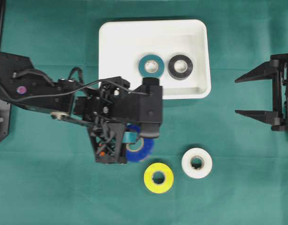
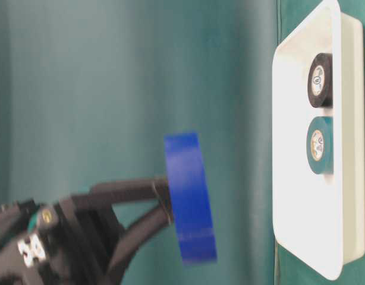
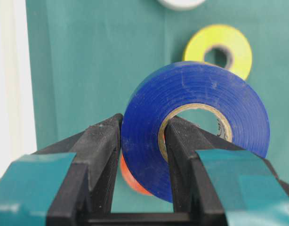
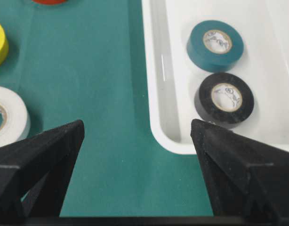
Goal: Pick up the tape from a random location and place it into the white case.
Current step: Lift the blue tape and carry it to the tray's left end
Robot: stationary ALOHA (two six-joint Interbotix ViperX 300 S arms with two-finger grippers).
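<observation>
Blue tape roll: pinched by the left gripper; one finger presses the outer face, the other sits inside the core hole. In the table-level view the roll is clear of the green cloth.
Left gripper state: clamped on the roll's wall.
Right gripper: jaws spread wide, nothing between them, at the right edge, well apart from the rolls.
White case: holds a teal roll and a black roll, side by side, lying flat.
Blue tape roll look: glossy blue, tan cardboard core.
Cloth: yellow roll and white roll lie flat near the gripper; an orange roll shows beneath the blue one.
</observation>
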